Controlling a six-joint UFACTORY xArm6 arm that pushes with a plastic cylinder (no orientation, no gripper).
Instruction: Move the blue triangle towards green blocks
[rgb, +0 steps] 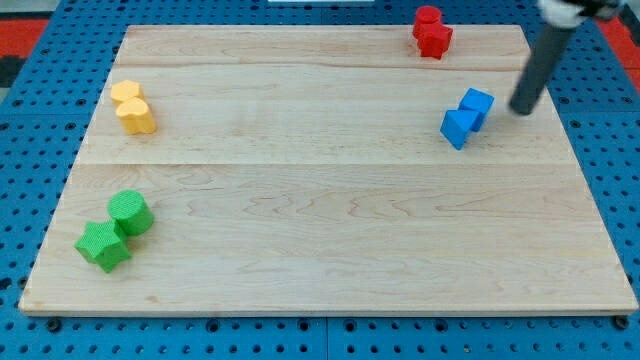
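Two blue blocks touch each other at the view's right: one (477, 105) above right and one (458, 128) below left; I cannot tell which is the triangle. My tip (521, 108) is moving just to the right of the upper blue block, a small gap apart. The green blocks lie far off at the view's bottom left: a green cylinder (130, 212) and a green star (102, 246), touching each other.
Two red blocks (432, 32) sit at the view's top right near the board's edge. Two yellow blocks (133, 107) sit at the view's left. The wooden board (320, 200) lies on a blue pegboard.
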